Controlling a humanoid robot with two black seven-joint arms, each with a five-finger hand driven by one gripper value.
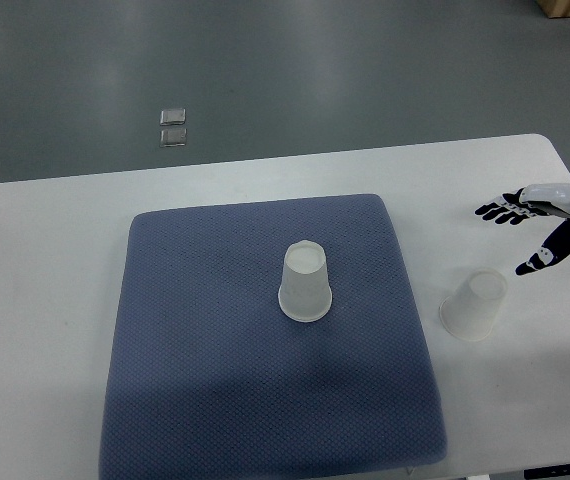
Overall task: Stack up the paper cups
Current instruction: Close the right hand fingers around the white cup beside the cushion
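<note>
Cups [306,283] [474,305]: translucent white, upside down, well apart.

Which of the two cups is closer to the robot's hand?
The cup on the bare white table, just right of the blue mat. It sits below the open right hand; the other cup stands mid-mat, farther away.

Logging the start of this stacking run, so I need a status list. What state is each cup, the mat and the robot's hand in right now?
Cup on the mat: upside down, standing alone, not stacked.
Cup on the table: upside down, tilted in view, off the mat to its right, not held.
Blue mat: lying flat on the white table.
Right hand: open, fingers spread, above the table cup, not touching it.
Left hand: out of view.
</note>
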